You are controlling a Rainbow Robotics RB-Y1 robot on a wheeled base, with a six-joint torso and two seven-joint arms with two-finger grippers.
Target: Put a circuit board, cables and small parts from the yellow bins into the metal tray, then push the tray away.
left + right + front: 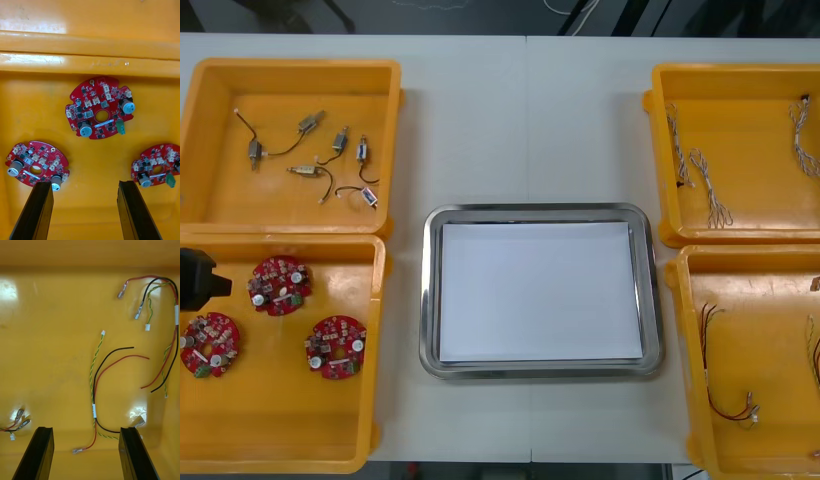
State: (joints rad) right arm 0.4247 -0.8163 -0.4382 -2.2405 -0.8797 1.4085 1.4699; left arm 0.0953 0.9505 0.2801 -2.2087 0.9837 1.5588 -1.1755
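Three round red circuit boards lie in the near left yellow bin. My left gripper hangs over that bin's left side. In the left wrist view it is open above the bin floor, one board ahead of its fingers and another just beside one fingertip. My right gripper is open over the near right bin, the lower end of a red, black and yellow cable lying between its fingers. The metal tray, white inside, holds nothing.
Small metal parts on black cables lie in the far left bin. Twisted blue and white cables lie in the far right bin. More red and black cables lie beside the right gripper. Bare table lies beyond the tray.
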